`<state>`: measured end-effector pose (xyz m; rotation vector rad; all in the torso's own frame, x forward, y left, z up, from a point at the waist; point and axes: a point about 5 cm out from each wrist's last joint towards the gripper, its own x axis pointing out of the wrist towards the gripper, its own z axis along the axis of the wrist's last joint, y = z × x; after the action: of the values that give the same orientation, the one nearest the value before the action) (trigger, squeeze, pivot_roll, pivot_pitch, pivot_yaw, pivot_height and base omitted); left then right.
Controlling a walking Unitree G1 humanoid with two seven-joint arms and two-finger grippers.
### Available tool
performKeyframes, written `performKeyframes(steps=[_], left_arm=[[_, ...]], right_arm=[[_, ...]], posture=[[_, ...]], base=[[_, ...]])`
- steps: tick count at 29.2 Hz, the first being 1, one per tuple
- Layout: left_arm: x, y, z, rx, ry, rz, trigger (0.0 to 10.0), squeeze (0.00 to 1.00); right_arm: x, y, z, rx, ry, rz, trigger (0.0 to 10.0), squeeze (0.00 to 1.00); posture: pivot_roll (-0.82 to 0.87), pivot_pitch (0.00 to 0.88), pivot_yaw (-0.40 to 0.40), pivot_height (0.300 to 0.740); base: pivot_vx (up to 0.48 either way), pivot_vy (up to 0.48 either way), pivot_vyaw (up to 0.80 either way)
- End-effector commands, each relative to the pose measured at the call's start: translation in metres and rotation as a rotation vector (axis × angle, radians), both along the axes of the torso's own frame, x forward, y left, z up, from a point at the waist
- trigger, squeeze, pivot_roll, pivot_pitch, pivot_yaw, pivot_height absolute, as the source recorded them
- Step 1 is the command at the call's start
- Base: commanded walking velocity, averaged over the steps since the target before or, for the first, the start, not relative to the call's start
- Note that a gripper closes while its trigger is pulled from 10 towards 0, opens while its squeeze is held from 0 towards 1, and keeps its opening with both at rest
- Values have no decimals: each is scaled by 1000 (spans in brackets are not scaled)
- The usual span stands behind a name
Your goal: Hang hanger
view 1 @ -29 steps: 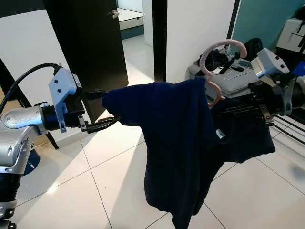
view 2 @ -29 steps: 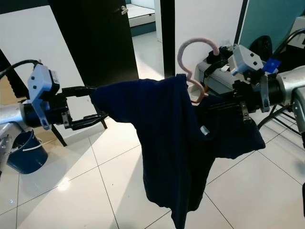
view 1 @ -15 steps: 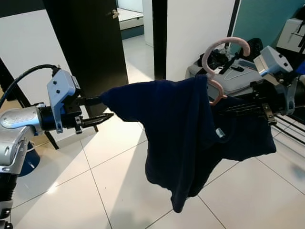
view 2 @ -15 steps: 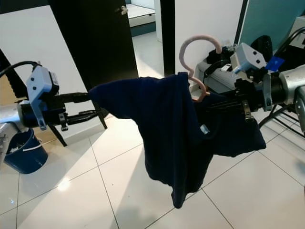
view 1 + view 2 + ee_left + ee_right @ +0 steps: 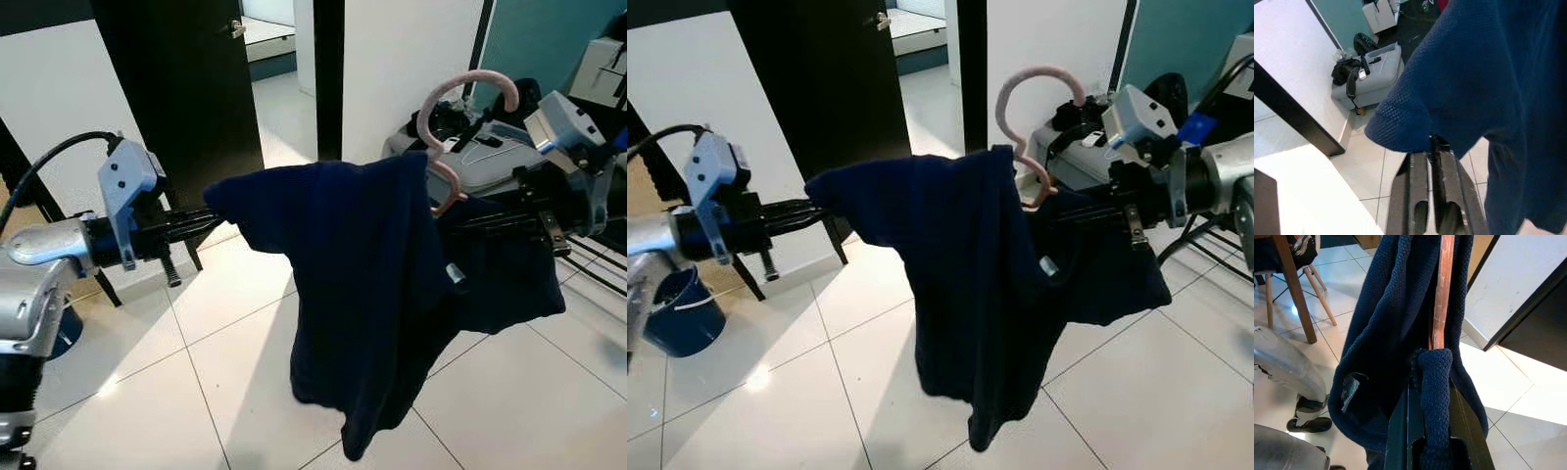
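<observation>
From our head cameras, a navy shirt (image 5: 372, 294) on a pink hanger (image 5: 453, 117) hangs in the air between our arms. Left wrist: our left gripper (image 5: 1432, 147) has its jaws closed on the sleeve hem. Right wrist: our right gripper (image 5: 1432, 382) has its jaws clamped on bunched shirt fabric around the hanger's bar.

The navy shirt (image 5: 372, 294) hides most of the pink hanger (image 5: 453, 127); its far arm probably lies inside the sleeve.
</observation>
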<state>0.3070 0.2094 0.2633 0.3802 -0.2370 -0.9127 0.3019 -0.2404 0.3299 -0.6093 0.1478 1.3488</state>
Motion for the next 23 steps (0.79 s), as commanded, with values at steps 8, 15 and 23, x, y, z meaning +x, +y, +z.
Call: performKeyframes(steps=[8, 15, 23], left_arm=[[-2, -4, 0, -63, 18, -35, 0, 1000], [-2, 2, 3, -69, 9, -13, 0, 169], [-3, 10, 4, -58, 4, 26, 0, 0]], right_arm=[[-4, 3, 10, 5, -32, 33, 0, 0], [-4, 4, 10, 6, -33, 34, 0, 0], [-3, 4, 11, 5, -38, 31, 0, 0]], posture=[[-80, 0, 70, 740], [-79, 0, 71, 740], [-80, 0, 68, 740]], base=[[0, 0, 0], [0, 0, 0], [0, 0, 0]])
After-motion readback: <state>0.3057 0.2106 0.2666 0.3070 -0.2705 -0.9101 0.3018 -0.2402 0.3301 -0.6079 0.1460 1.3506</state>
